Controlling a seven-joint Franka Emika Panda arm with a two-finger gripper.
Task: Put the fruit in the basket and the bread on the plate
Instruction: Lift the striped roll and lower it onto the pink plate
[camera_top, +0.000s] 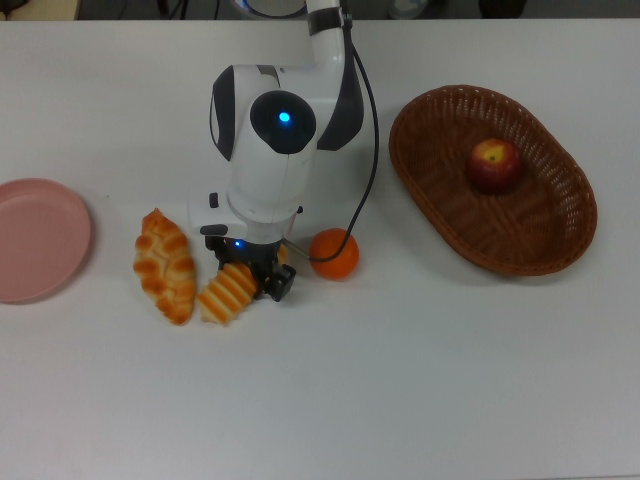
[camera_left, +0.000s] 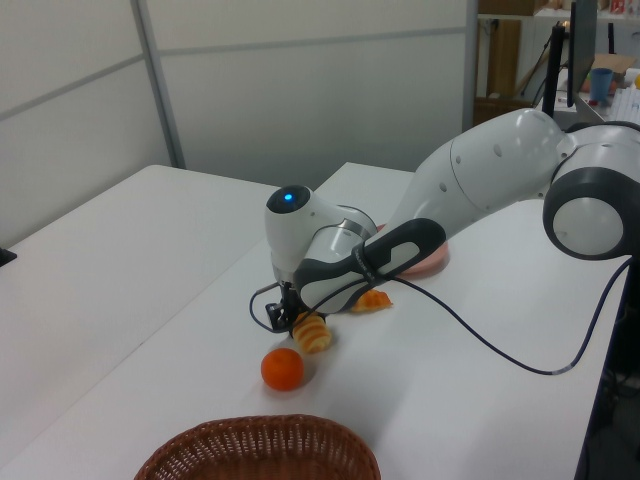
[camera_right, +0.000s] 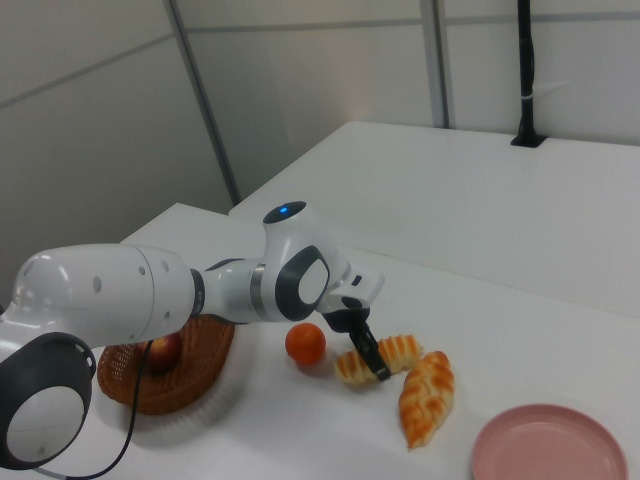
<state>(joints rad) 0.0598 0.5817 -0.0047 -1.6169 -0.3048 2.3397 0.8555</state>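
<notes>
My gripper (camera_top: 246, 272) is low over the table and open, its fingers straddling the ridged striped bread (camera_top: 225, 293), which lies against the braided bread (camera_top: 165, 265) on the top view's left. The orange (camera_top: 334, 253) rests on the table just to the top view's right of the gripper. The dark red apple (camera_top: 495, 164) lies inside the brown wicker basket (camera_top: 560, 240) at the top view's right. The pink plate (camera_top: 40, 240) sits bare at the top view's left edge. In the right view one finger (camera_right: 375, 360) crosses the ridged bread (camera_right: 352, 368).
The arm's white body and its black cable (camera_top: 370, 150) hang over the table between the bread and the basket. A wall panel stands behind the table in the left view.
</notes>
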